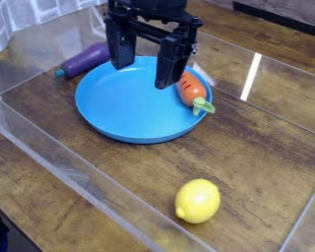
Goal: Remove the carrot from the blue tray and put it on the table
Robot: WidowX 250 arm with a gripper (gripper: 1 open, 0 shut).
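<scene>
The carrot (195, 94), orange with a light green top, lies at the right inner edge of the round blue tray (121, 113), its leafy end over the rim. My black gripper (146, 67) hangs above the tray's far side, pointing down. Its two fingers stand wide apart and open, with nothing between them. The right finger (172, 69) is just left of the carrot. The dark wood table (68, 202) lies all around the tray.
A purple eggplant (84, 61) lies on the table at the tray's far left edge. A yellow lemon (197, 201) sits near the front. A clear plastic wall (55, 153) runs along the left and front.
</scene>
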